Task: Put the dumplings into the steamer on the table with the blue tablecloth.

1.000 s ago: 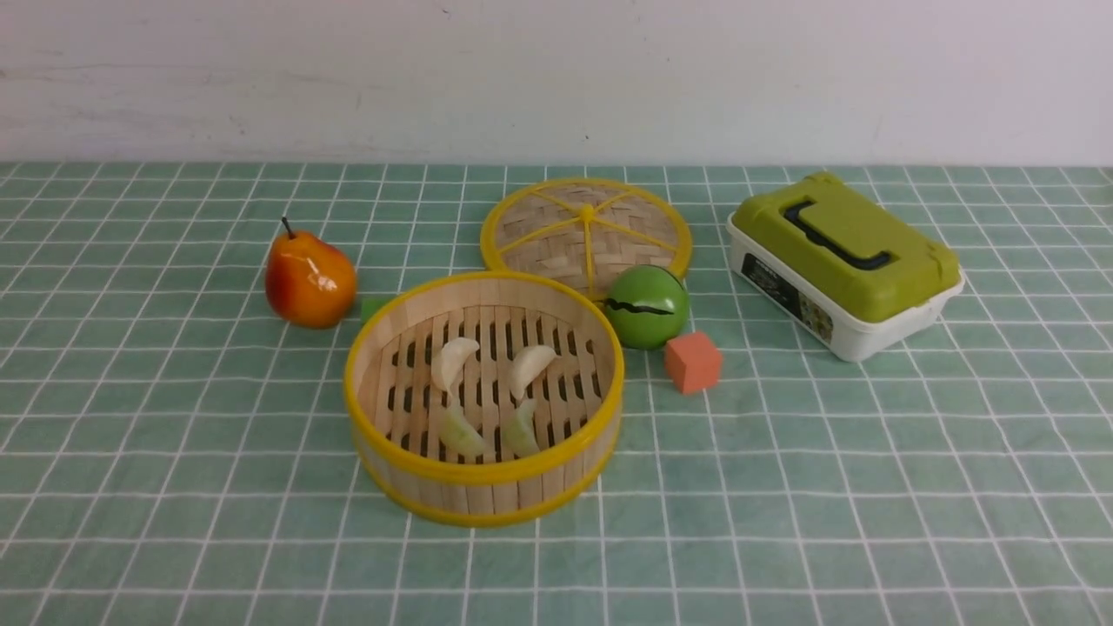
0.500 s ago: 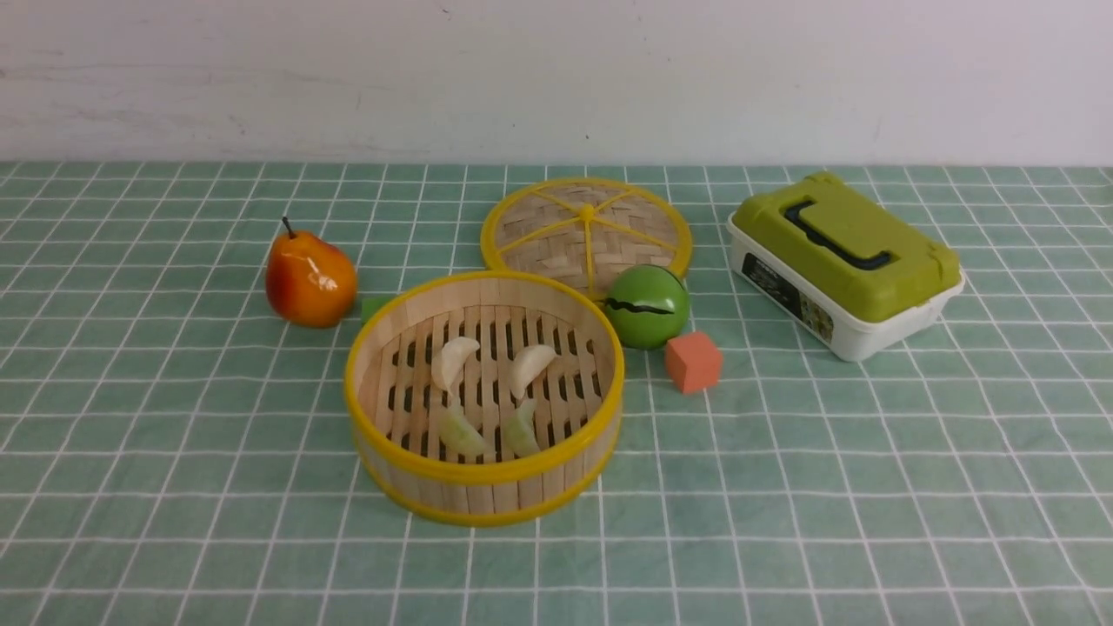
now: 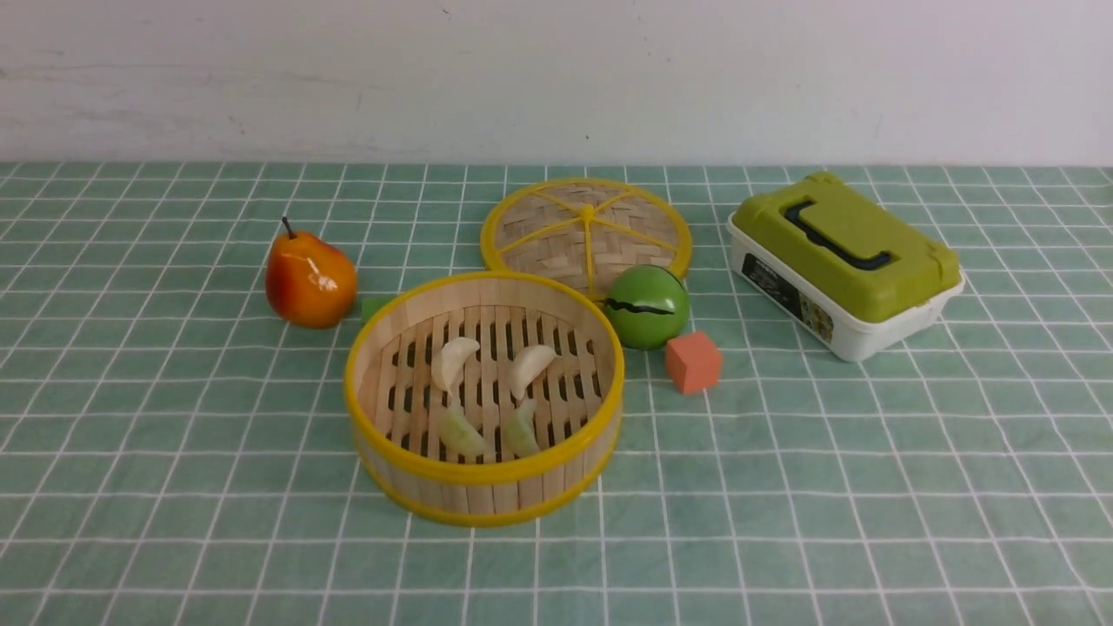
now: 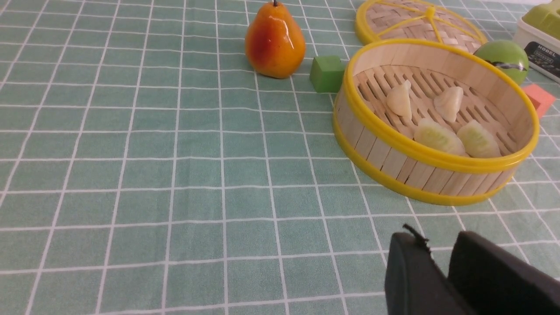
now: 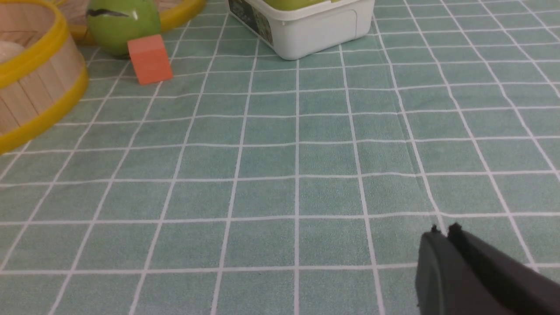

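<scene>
Dumplings (image 3: 453,361) within steamer (image 3: 487,496) rim, open tablecloth (image 3: 783,522) in front, left hand (image 4: 437,245) spread, right hand (image 5: 444,234) pressed together

Round bamboo steamer (image 4: 420,166), yellow rims, on white-gridded blue-green cloth (image 4: 197,175) over surface. Inside: four dumplings, two creamy white (image 4: 399,100) (image 4: 449,103), two pale yellow-green (image 4: 439,136) (image 4: 478,140), on slatted floor. Green block (image 4: 327,74) just beside steamer wall. Orange-red pear (image 4: 275,41) near block, upright, stem tip cut by frame edge. Woven lid (image 4: 420,22), yellow-rimmed, partly hidden by steamer. Green ball-like item (image 4: 503,59), dark marking, and coral block (image 4: 539,99) near steamer, both partly hidden. White box with green lid (image 4: 542,39), cut off. Left pincer (image 4: 433,240) dark, blurry, fingers slightly apart, nothing between them.
</scene>
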